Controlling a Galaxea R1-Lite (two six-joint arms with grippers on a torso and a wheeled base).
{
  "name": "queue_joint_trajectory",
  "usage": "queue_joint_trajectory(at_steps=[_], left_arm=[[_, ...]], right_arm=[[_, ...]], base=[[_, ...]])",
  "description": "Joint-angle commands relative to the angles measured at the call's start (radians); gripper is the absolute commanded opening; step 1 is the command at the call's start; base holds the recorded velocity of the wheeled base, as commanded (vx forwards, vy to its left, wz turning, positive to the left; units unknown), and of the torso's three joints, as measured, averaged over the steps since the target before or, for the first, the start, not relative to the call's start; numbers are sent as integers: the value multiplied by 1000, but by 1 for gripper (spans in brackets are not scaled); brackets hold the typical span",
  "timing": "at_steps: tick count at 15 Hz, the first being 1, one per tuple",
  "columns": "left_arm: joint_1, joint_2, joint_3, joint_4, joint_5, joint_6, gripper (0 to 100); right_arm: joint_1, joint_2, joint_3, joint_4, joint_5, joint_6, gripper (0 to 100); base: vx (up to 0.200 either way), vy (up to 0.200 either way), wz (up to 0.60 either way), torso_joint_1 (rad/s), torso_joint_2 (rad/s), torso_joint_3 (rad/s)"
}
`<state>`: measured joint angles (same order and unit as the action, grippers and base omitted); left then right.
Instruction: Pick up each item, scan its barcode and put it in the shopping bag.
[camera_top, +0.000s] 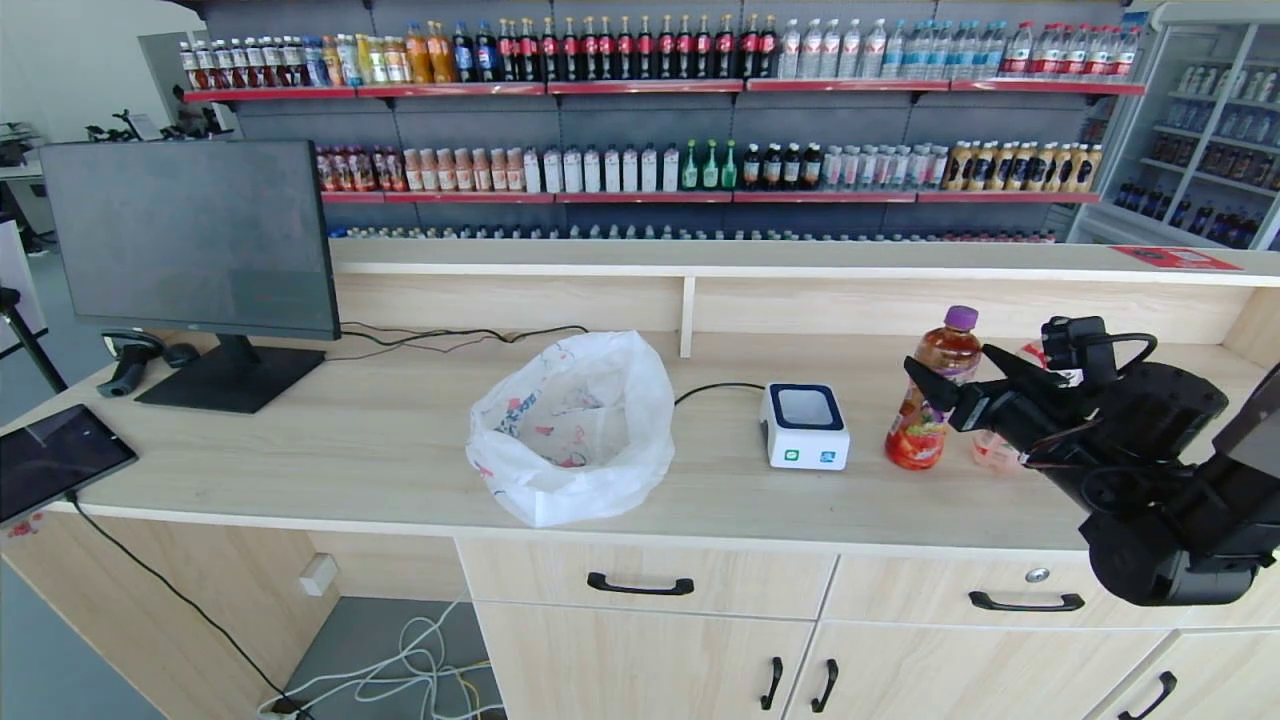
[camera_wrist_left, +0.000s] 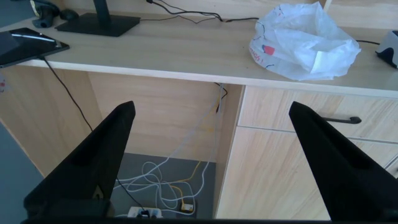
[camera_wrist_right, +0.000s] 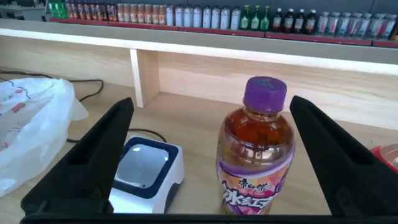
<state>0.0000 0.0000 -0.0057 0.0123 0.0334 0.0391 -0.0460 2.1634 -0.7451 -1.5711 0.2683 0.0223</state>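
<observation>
A juice bottle (camera_top: 928, 405) with a purple cap stands upright on the wooden counter (camera_top: 380, 440), right of the white barcode scanner (camera_top: 805, 425). My right gripper (camera_top: 947, 356) hovers open just in front of the bottle (camera_wrist_right: 258, 155), its fingers spread wider than the bottle and apart from it. Behind that arm another clear item with a red label (camera_top: 993, 450) is partly hidden. The white shopping bag (camera_top: 570, 425) sits open left of the scanner (camera_wrist_right: 146, 171). My left gripper (camera_wrist_left: 211, 109) hangs open and holds nothing, low in front of the counter's cabinets, with the bag (camera_wrist_left: 305, 40) up on the counter.
A monitor (camera_top: 190, 240) stands at the back left with a handheld scanner (camera_top: 125, 375) beside its foot. A tablet (camera_top: 55, 455) lies at the left edge. A raised ledge (camera_top: 800, 260) runs along the back. Cables (camera_wrist_left: 168, 183) lie on the floor under the counter.
</observation>
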Motion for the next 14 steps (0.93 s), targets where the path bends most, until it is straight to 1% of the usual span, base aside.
queue_joint_trajectory(at_steps=[1,7,14], left_arm=[[0,0,0,0,0,-1,100],[0,0,0,0,0,1,100],[0,0,0,0,0,-1,100]], right_arm=[[-17,32,-3,0,0,-2,100],[-40,62,23,0,0,-9,100],[-45,141,1,0,2,-4,100]], base=[[0,0,0,0,0,0],[0,0,0,0,0,0],[0,0,0,0,0,0]])
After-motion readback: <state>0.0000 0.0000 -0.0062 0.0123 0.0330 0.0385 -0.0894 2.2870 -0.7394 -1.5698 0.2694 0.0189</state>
